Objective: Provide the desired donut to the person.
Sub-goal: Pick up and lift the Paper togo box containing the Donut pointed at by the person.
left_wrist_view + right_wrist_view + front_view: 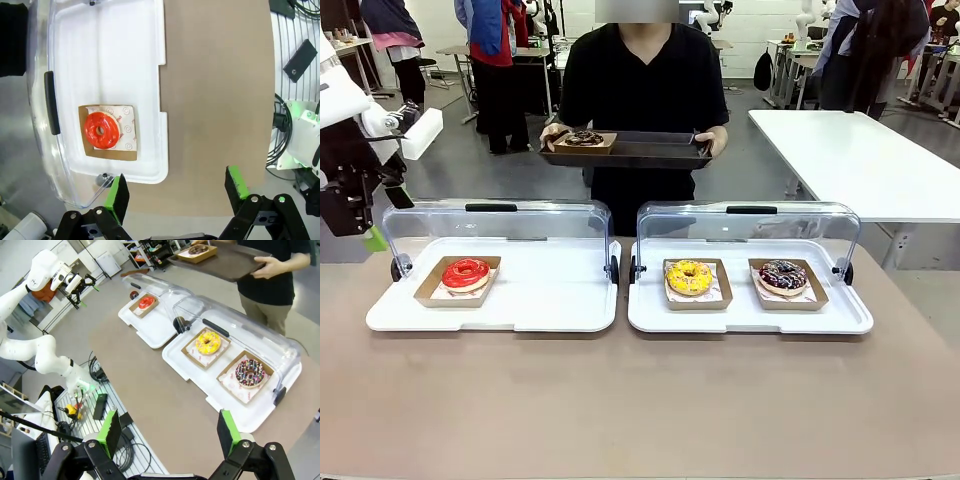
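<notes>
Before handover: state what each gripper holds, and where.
Nothing: left gripper and right gripper stand open, empty. The person holds the tray by its ends.

Red-iced donut [466, 273] at left, yellow donut [689, 277] and sprinkled chocolate donut [782, 276] at right, person [642, 90] in black standing opposite

Four donuts [466, 272] [689, 277] [782, 275] [584, 137], two white lidded trays [535, 300] [750, 320], one dark tray [655, 152], one person [640, 80]

Brown tabletop [640, 400], white side table [860, 150] at right, tangled black cables [94, 371]
</notes>
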Robot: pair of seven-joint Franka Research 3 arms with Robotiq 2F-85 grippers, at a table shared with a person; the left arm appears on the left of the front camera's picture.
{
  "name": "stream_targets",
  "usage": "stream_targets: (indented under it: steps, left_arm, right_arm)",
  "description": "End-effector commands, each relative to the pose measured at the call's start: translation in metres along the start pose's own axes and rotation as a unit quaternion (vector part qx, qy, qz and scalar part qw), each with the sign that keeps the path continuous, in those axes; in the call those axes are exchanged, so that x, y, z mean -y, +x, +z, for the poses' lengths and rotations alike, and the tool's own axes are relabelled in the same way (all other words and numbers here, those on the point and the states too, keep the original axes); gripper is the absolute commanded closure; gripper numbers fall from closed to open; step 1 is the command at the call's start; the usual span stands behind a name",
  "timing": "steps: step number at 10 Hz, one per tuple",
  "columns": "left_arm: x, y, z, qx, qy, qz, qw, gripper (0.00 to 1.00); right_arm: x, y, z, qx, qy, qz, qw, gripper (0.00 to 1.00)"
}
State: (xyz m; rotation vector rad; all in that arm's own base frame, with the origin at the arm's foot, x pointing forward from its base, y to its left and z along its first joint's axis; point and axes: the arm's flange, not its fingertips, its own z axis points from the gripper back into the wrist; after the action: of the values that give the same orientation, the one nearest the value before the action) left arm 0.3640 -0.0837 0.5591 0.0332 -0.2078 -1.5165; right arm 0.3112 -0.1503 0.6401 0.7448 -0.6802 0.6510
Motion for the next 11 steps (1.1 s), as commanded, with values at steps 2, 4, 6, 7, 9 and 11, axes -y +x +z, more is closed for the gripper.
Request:
stream_targets:
  steps: [2,4,6,7,9,11]
  left_arm:
    - [0.003,0.003,0.002,-0.005,0.004,-0.01,1.0,0.0]
    - [0.001,0.003,0.001,0.0,0.001,-0.005,1.0,0.0]
    - [-0.034,-0.047,0.005,0.207,-0.019,0.022,0.978,0.0]
    - [-0.034,-0.075,-0.006,0.276,-0.028,0.02,0.96,0.0]
    - [-0.018,-0.138,-0.023,0.418,-0.011,0.034,0.908,0.0]
    - [-0.002,-0.2,-0.02,0.525,-0.031,0.068,0.848,0.0]
  right_arm:
    - [0.0,0.0,-0.001,0.004,0.006,0.003,1.0,0.0]
    - [0.0,0.0,-0.001,0.004,0.006,0.003,1.0,0.0]
    - [0.0,0.0,-0.001,0.004,0.006,0.003,1.0,0.0]
    - [0.0,0.0,-0.001,0.004,0.006,0.003,1.0,0.0]
    - [0.0,0.0,-0.001,0.004,0.006,0.003,1.0,0.0]
    - [0.0,0.0,-0.001,0.004,0.006,0.003,1.0,0.0]
